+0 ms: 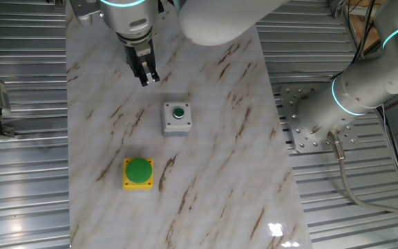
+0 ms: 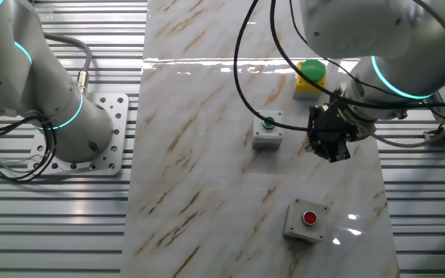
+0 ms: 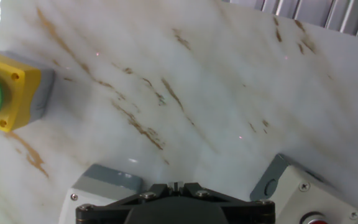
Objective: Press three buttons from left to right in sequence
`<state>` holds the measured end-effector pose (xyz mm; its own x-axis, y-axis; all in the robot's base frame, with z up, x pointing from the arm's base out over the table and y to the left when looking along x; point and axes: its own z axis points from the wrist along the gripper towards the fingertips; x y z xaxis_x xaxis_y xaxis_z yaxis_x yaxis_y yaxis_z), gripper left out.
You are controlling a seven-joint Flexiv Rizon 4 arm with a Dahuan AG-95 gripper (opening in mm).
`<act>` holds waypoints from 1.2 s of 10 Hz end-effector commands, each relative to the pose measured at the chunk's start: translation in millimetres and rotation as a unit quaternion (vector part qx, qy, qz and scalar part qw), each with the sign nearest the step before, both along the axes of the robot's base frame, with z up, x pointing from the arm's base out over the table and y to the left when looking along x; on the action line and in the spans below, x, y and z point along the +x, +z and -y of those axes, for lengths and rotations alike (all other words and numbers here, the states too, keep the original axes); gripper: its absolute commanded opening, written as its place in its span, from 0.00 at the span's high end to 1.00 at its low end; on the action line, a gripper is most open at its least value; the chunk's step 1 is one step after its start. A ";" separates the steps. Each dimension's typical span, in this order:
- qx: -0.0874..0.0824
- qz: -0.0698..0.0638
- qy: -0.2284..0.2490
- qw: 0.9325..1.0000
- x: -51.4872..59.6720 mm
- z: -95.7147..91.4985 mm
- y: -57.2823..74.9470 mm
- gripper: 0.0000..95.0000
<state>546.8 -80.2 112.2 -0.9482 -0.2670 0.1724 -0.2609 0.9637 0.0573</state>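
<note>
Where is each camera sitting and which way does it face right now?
One fixed view: high above the marble tabletop, looking down; shows arm and gripper, grey box with dark-green button, yellow box with green dome button.
The other fixed view: high on the opposite side; adds grey box with red button, robot base.
Hand view: on the hand, along the fingers; the gripper body, yellow box and both grey boxes show.
All three share the yellow box.

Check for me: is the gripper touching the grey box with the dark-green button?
Apart. The other fixed view shows the gripper right of the grey box with the dark-green button, bare marble between them; one fixed view shows the same gap.
</note>
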 end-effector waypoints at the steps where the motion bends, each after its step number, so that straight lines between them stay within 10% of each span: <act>1: -0.001 -0.001 -0.012 1.000 -3.1 -3.9 -1.8 1.00; 12: -0.031 0.012 -0.099 0.994 -45.0 -60.6 -5.2 1.00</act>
